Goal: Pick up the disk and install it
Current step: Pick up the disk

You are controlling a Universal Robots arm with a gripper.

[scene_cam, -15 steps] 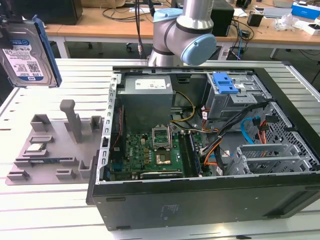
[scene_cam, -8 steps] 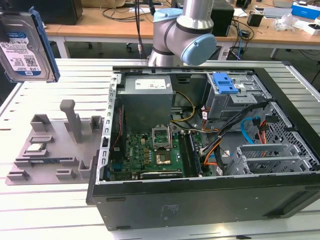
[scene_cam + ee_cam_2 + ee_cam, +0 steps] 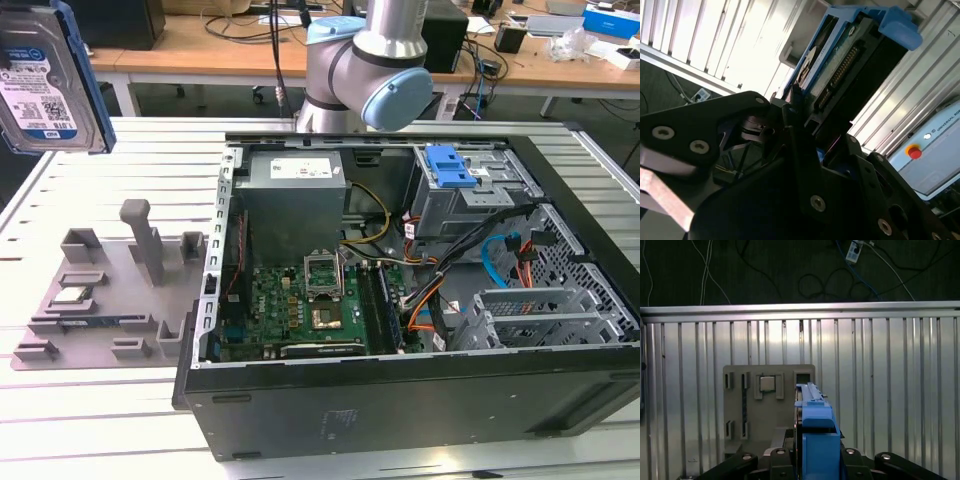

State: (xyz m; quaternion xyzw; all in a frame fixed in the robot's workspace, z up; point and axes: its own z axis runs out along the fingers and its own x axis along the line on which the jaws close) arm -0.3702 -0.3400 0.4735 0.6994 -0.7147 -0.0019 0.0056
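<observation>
The disk [image 3: 40,85] is a silver hard drive with a white-and-blue label and blue carrier rails. It hangs in the air at the exterior view's upper left, above the grey fixture plate [image 3: 100,290]. In the first wrist view my gripper [image 3: 816,456] is shut on the disk [image 3: 815,422], whose blue rail edge stands upright between the black fingers. The second wrist view shows the disk's [image 3: 850,65] connector side and blue tab, with my gripper [image 3: 807,125] clamped on its lower end. The fixture plate [image 3: 767,405] lies on the ribbed table well below the disk.
The open computer case [image 3: 400,300] lies on the table at the exterior view's right. Inside it are a grey drive cage with a blue latch [image 3: 450,170] and a second metal cage [image 3: 540,315]. A small silver chip [image 3: 68,295] sits in the fixture plate. The arm's base [image 3: 370,60] stands behind the case.
</observation>
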